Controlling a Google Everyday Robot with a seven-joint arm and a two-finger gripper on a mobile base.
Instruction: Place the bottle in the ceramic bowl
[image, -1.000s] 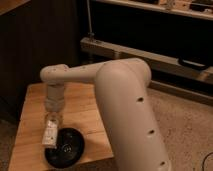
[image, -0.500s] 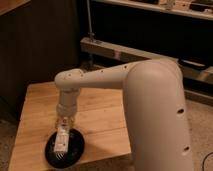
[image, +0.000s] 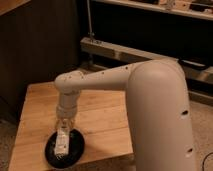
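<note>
Now, in the camera view, your tool (image: 63, 131) hangs at a slant from the arm (image: 115, 77) over the ceramic bowl (image: 65, 148), clenched on the bottle (image: 62, 141), which lies lengthwise over the middle of the bowl, low in it or just above its floor; you cannot tell whether it touches.

The risk I would watch is the release. The bottle looks about as long as the bowl is wide, so if it is let go tilted, one end could ride up on the rim and the bottle could roll or tip out. Glossy ceramic gives it little to hold on.

The second risk is the edge. The bowl sits at the bench's (image: 100, 117) front edge, near its left corner, so a nudge from the tool while lifting away could push bowl and bottle over the edge onto the floor (image: 200, 125).

For room, you have bare bench behind the bowl and to the right of it; straight up looks the safest way out.
</note>
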